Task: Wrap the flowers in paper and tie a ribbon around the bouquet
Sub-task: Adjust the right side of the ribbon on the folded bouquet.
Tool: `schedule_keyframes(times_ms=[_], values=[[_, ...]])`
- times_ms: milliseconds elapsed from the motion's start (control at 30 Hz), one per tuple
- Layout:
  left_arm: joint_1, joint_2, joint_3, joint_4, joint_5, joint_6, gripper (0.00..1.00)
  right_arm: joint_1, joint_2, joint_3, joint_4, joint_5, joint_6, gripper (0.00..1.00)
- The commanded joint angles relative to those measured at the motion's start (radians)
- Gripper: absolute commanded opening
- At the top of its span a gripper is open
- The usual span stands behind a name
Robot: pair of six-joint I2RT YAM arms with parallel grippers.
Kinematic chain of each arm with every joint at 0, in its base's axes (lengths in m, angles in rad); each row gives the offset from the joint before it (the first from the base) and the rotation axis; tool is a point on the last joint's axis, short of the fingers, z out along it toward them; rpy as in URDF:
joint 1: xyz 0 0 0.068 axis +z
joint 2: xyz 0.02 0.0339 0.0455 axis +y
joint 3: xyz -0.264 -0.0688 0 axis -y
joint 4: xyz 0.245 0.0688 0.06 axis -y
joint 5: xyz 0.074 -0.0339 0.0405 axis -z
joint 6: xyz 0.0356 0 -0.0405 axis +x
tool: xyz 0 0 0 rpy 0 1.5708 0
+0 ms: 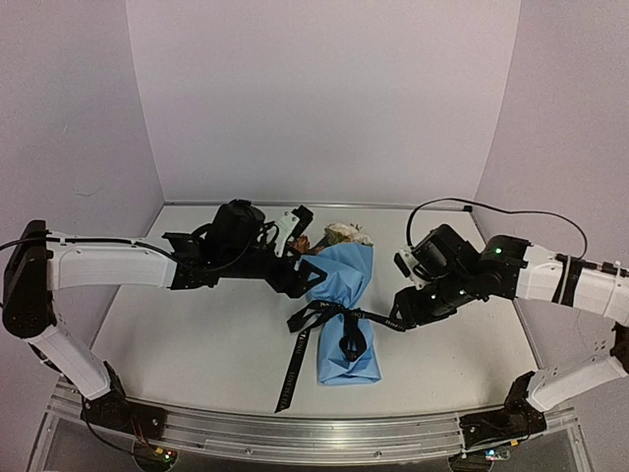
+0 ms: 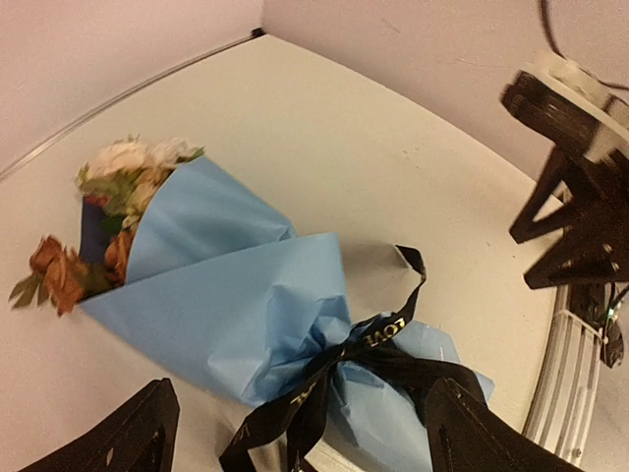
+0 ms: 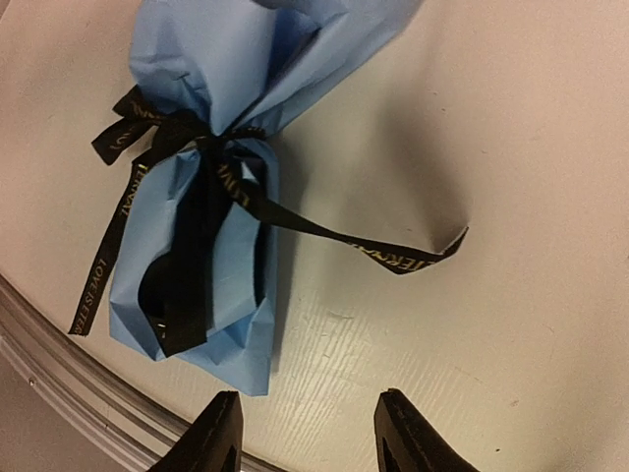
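Note:
The bouquet [image 1: 346,290] lies in the middle of the table, a light blue paper [image 2: 226,285] cone with its wide end pointing away from me. Cream and orange-red flowers [image 2: 118,187] show from that wide end. The black ribbon [image 1: 339,313] is knotted round the narrow waist; one tail [image 3: 393,258] runs right and another trails toward the near edge. My left gripper [image 1: 307,246] hovers open just left of the bouquet's upper part, with nothing between its fingers [image 2: 138,433]. My right gripper [image 3: 310,433] stands open above bare table, right of the bundle's lower end and apart from the ribbon tail.
A metal rail [image 1: 295,433] runs along the table's near edge, close to the bundle's foot [image 3: 226,344]. White walls close in the table [image 1: 197,334] at the back and sides. The right arm's black wrist [image 2: 575,197] shows across from the left one.

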Motion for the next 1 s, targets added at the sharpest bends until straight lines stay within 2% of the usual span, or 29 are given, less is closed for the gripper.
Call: schedule_keyframes(times_ms=[0,133,233,400,500,700,967], values=[[0.086,-0.085,-0.090,-0.110,-0.081,-0.430,0.86,0.084,0.084,0.094,-0.021,0.036,-0.043,0.47],[0.162,-0.131,-0.215,-0.084,0.007,-0.752,0.83,0.121,0.145,0.119,-0.022,0.051,-0.054,0.47],[0.176,-0.176,-0.347,0.082,0.031,-1.026,0.82,0.129,0.145,0.110,-0.008,0.094,-0.060,0.47],[0.171,-0.142,-0.472,0.317,0.036,-1.323,0.76,0.131,0.128,0.061,0.047,0.115,-0.053,0.45],[0.145,-0.081,-0.462,0.336,0.002,-1.395,0.74,0.133,0.111,0.028,0.076,0.127,-0.046,0.45],[0.100,0.074,-0.375,0.324,-0.008,-1.381,0.70,0.136,0.071,-0.021,0.107,0.144,-0.053,0.45],[0.032,0.157,-0.351,0.374,0.005,-1.547,0.68,0.135,0.038,-0.048,0.122,0.155,-0.076,0.44]])
